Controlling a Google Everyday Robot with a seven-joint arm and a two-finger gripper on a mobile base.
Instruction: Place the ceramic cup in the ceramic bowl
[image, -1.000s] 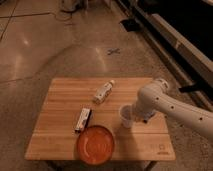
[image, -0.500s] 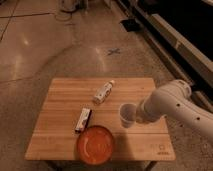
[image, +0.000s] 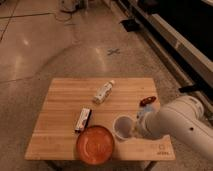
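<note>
The white ceramic cup (image: 122, 126) is tilted, its mouth facing up and left, just right of the orange-red ceramic bowl (image: 95, 145). The bowl sits at the front edge of the wooden table (image: 60, 107). My gripper (image: 136, 127) comes in from the right at the end of the white arm (image: 175, 122) and is shut on the cup's right side, holding it beside the bowl's rim and well above the table. The bowl holds nothing.
A white labelled bottle (image: 104, 92) lies on its side at the table's back middle. A dark flat packet (image: 83, 120) lies left of the bowl. A small red object (image: 146, 100) sits behind the arm. Shiny floor lies all around the table.
The arm has swung higher and nearer the table's front edge. The cup has moved with it, up and slightly left toward the bowl.
</note>
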